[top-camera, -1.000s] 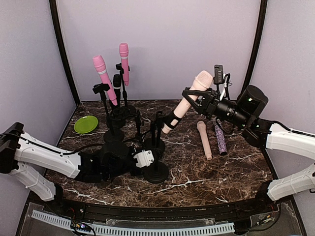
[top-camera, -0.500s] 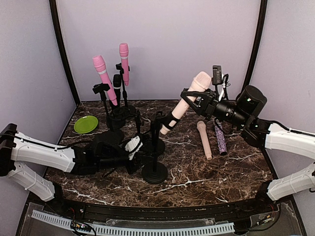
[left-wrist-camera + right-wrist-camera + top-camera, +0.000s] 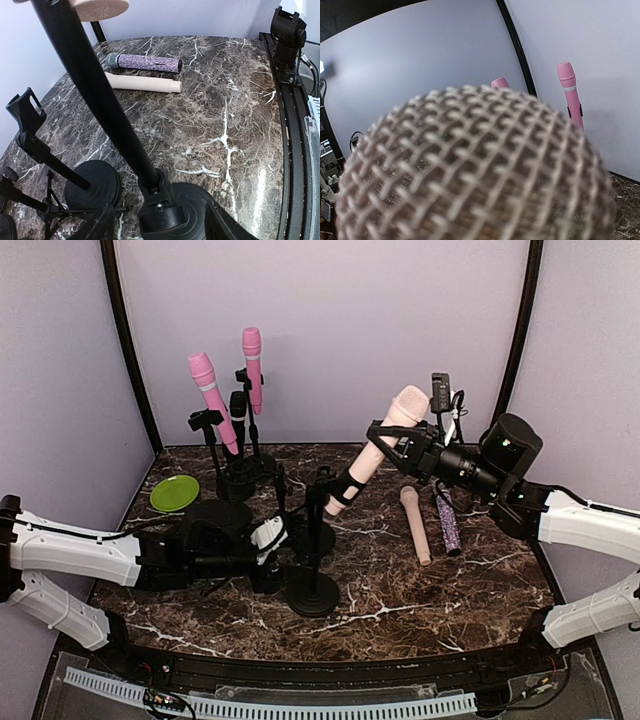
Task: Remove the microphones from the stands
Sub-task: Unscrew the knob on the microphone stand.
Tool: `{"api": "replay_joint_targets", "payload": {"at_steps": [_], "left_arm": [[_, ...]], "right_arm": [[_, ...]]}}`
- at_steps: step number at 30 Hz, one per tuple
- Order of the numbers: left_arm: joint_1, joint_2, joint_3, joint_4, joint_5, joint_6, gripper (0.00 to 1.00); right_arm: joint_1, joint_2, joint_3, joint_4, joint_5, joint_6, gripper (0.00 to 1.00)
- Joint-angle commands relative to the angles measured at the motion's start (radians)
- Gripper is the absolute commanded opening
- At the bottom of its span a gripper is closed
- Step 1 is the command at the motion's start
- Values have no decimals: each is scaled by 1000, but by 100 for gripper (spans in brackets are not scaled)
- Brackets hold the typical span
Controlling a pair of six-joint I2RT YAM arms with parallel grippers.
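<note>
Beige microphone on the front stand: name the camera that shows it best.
Top external: the whole beige microphone shows, tilted, head to tail. Right wrist gives only its blurred mesh head; left wrist only its butt end.

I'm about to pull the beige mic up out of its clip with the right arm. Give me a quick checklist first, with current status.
1. Right gripper clamped on the beige microphone: ok, jaws closed just below its head.
2. Microphone free of the clip: not ok, its lower end sits in it.
3. Left gripper bracing the stand: not ok, jaws open either side of the pole's foot, not gripping.
4. Stand base flat on the table: ok.
5. Room above the microphone's head: ok, nothing overhead in the top view.
6. Set-down space: ok, bare marble beside the two lying microphones.
</note>
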Motion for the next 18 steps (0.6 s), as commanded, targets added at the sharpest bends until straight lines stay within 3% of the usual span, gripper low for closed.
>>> {"api": "replay_joint_targets", "payload": {"at_steps": [1,9,13,18], "left_arm": [[-48,-40,17,-48,-133,133,65],[-146,9,31,-91,-346,274,64],[-170,44,43,-51,-456,323,52],[-177,65,44,-18,-497,350,46]], "right_arm": [[-1,1,26,20,1,-7,25],[-1,-8,17,25,5,-6,25],[-1,-4,19,27,3,-3,25],[-1,-5,18,23,5,-6,25]]}}
